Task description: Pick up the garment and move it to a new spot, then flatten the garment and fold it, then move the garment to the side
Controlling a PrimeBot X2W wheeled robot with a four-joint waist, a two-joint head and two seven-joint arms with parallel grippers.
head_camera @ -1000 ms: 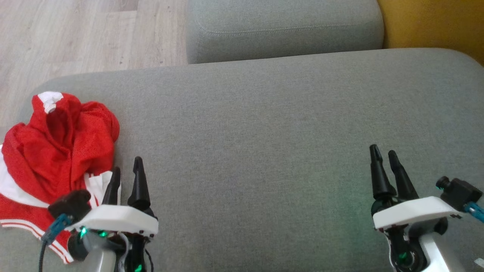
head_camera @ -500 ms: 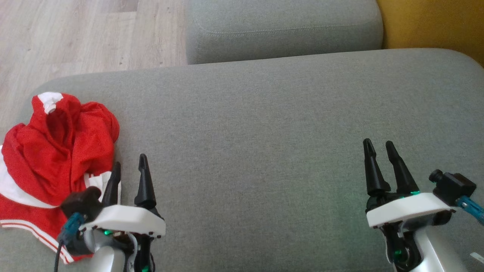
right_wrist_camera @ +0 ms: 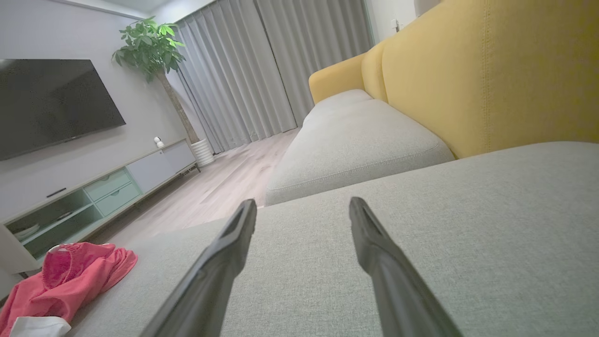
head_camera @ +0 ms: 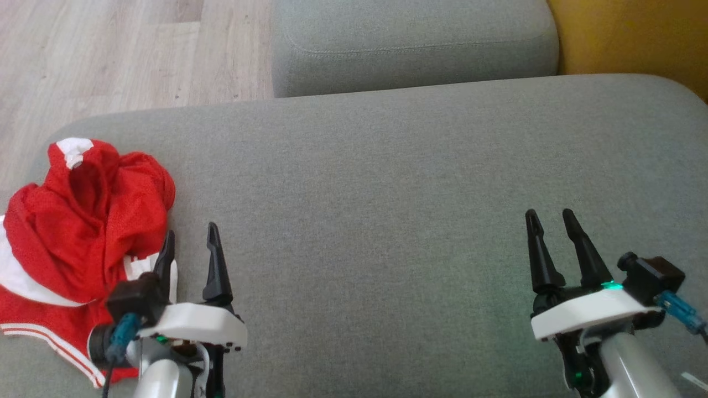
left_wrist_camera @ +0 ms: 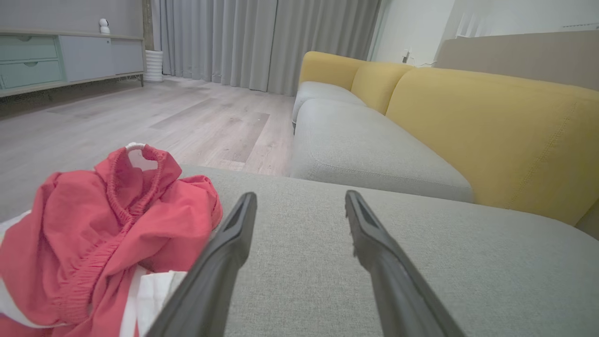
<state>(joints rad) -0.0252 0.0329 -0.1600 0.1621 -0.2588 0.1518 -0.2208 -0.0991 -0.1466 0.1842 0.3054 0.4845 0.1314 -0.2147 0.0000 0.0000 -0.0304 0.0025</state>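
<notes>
From the head view, my left gripper [head_camera: 190, 231] is spread with nothing between its fingers. My right gripper [head_camera: 548, 213] is parted and empty too, well apart from the left one along the near edge of the grey seat cushion [head_camera: 387, 182], toward its right side. The garment [head_camera: 83, 221], red mesh with white panels and stripes, lies crumpled along the cushion's left edge and reaches up toward the far left corner. From above, my left gripper's outer finger crosses the garment's white hem, but I cannot tell whether it touches.

My left wrist view shows what the head view does not. The garment's gathered elastic waistband stands up in a loop, and the white panel lies just beside that outer finger. The cushion between my two fingers is bare.

My right wrist view places the garment far off at the cushion's left edge, with open grey fabric between. It also shows a dark television [right_wrist_camera: 51, 103], a leafy plant [right_wrist_camera: 149, 42] and a low sideboard [right_wrist_camera: 107, 187].

Past the cushion's far edge sits a second grey cushion [head_camera: 415, 44], with the yellow backrest [head_camera: 636, 38] to its right and pale wood floor [head_camera: 110, 50] to its left. Grey curtains [left_wrist_camera: 262, 42] hang at the back of the room.
</notes>
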